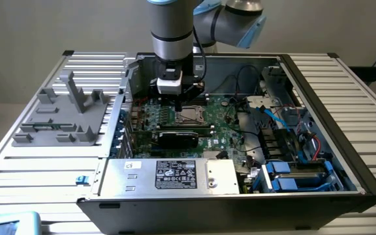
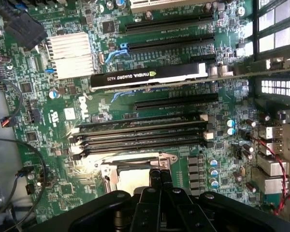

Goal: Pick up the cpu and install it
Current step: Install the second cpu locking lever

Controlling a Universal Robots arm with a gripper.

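**Pincer shut, standing straight over the chip in its frame**

While the arm hangs down from the upper middle of the exterior view, the things worth noting run from the frame's left to its right. At far left sits a grey plastic fixture (image 1: 64,115) on the slatted table (image 1: 37,171), well apart from the work. Next comes the open computer case (image 1: 240,196), and inside it the green motherboard (image 1: 224,132). Just left of centre, the gripper (image 1: 178,104) points straight down with its fingers pressed together, nothing visibly between them.

Directly under its tip, slightly toward the frame's right, lies the cpu (image 1: 189,115), flat and face up inside the socket frame (image 1: 201,119). Whether the tip touches the chip I cannot tell.

From the wrist view, the gripper (image 2: 159,180) shows its closed fingertips at lower centre, overlapping the right edge of the pale metal top of the cpu (image 2: 133,180). The chip is square, so it has no long axis; its edges run parallel to the memory slots (image 2: 140,133) just beyond it and to the black graphics card (image 2: 150,77) farther up.
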